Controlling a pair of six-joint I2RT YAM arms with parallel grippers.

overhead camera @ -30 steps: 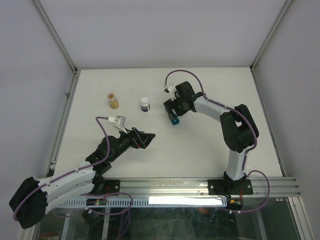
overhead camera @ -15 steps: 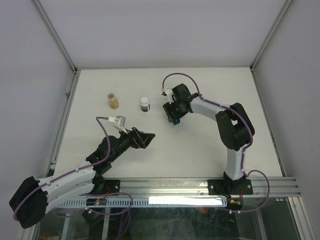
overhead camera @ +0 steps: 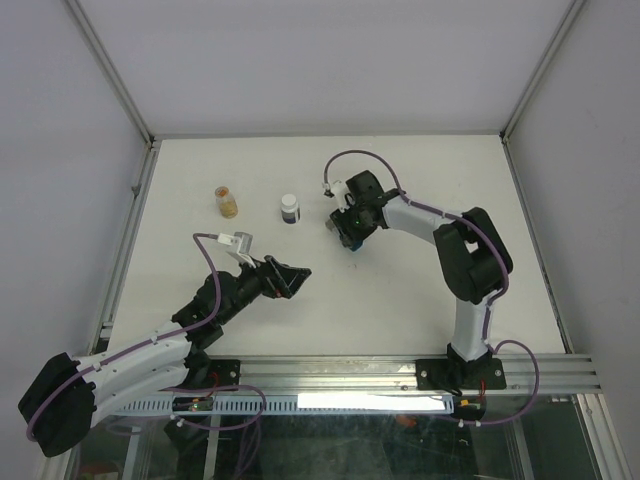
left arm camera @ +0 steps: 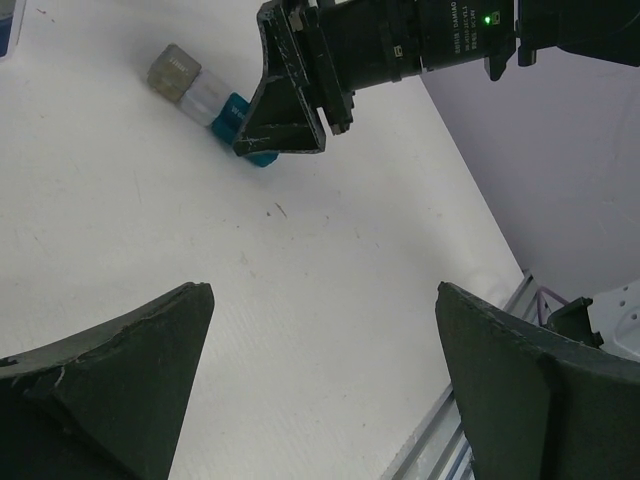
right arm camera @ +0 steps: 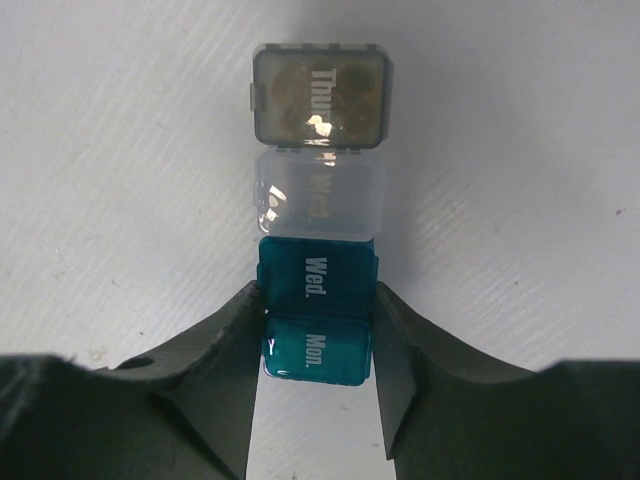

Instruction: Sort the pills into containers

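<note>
A row of tiny boxes lies on the white table: a teal-blue oblong container (right arm camera: 317, 300) marked "Mon." and "Wed.", a clear box (right arm camera: 318, 195), then a grey cube-like container (right arm camera: 320, 95) with pills showing through its lid. My right gripper (right arm camera: 315, 335) is shut on the teal-blue container, one finger on each side. In the top view the right gripper (overhead camera: 346, 233) is at the table's middle back. My left gripper (overhead camera: 298, 272) is open and empty, above the table (left arm camera: 325, 290). The left wrist view also shows the grey container (left arm camera: 175, 72) at top left.
An amber bottle with pills (overhead camera: 227, 202) and a dark bottle with a white cap (overhead camera: 289, 209) stand at the back left of the table (overhead camera: 420, 290). Metal frame rails run along the table's sides and front edge.
My right wrist has moved down and shifted a little toward the front while staying over the boxes. The left arm has not moved.
</note>
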